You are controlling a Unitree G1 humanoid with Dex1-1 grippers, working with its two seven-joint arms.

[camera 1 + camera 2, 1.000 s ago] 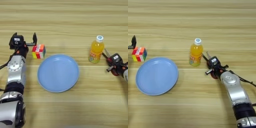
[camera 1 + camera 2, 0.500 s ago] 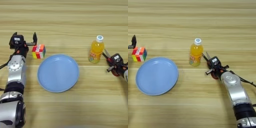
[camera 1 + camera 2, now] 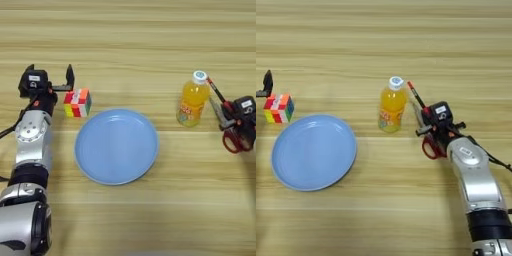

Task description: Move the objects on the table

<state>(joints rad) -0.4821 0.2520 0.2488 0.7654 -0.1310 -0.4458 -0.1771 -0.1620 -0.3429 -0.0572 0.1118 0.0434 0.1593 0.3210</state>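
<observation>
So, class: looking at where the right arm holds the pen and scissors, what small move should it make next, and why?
Probably a short lift straight up. The right pincer holds the pen and scissors, right beside the bottle, so sliding left could tip the bottle. Its grip is shut. The left pincer is open by the cube.

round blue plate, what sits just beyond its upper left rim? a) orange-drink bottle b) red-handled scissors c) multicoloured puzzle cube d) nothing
c: the multicoloured puzzle cube sits by the upper left rim of the round blue plate, while the orange-drink bottle and red-handled scissors lie off to the plate's right.
</observation>
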